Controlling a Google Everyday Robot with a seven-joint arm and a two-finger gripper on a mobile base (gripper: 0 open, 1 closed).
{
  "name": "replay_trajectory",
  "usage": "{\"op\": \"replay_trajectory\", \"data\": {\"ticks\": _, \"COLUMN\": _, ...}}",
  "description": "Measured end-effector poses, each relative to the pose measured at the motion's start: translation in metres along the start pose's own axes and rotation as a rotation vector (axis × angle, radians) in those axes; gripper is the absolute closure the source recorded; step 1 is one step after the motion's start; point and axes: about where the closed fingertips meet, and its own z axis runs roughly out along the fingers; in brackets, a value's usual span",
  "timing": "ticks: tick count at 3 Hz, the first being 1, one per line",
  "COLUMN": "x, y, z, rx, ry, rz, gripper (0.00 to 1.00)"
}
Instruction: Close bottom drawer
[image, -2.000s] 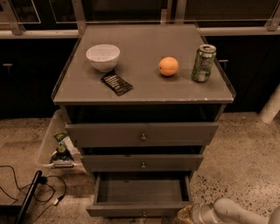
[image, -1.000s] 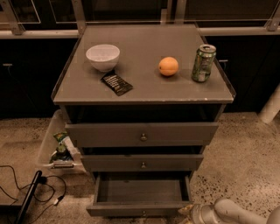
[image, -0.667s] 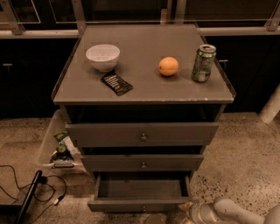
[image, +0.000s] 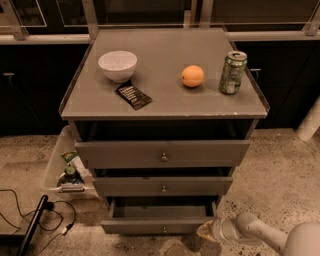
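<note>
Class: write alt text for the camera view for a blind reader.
The bottom drawer of a grey cabinet stands partly open, the robot's end effector beside its front's right end. On top: white bowl, dark packet, orange, green can.

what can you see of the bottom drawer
The bottom drawer is the lowest of three in the grey, wood-looking cabinet. It is a shallow box with a slim front panel and one small round metal knob. It stands partly pulled out and level, its inside dark with nothing visible in it. The hand sits low at the panel's right end, seemingly touching it.
</note>
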Motion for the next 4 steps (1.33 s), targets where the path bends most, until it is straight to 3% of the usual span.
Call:
{"op": "replay_trajectory", "data": {"ticks": 1, "x": -0.0119, "y": -0.0383, "z": -0.002, "rx": 0.039, "ry": 0.012, "rz": -0.035, "gripper": 1.0}}
{"op": "replay_trajectory", "data": {"ticks": 2, "x": -0.0117, "y": -0.0369, "z": -0.0022, "rx": 0.039, "ry": 0.012, "rz": -0.035, "gripper": 1.0}}
{"op": "replay_trajectory", "data": {"ticks": 4, "x": -0.0117, "y": -0.0368, "z": -0.0021, "rx": 0.039, "ry": 0.012, "rz": -0.035, "gripper": 0.58}}
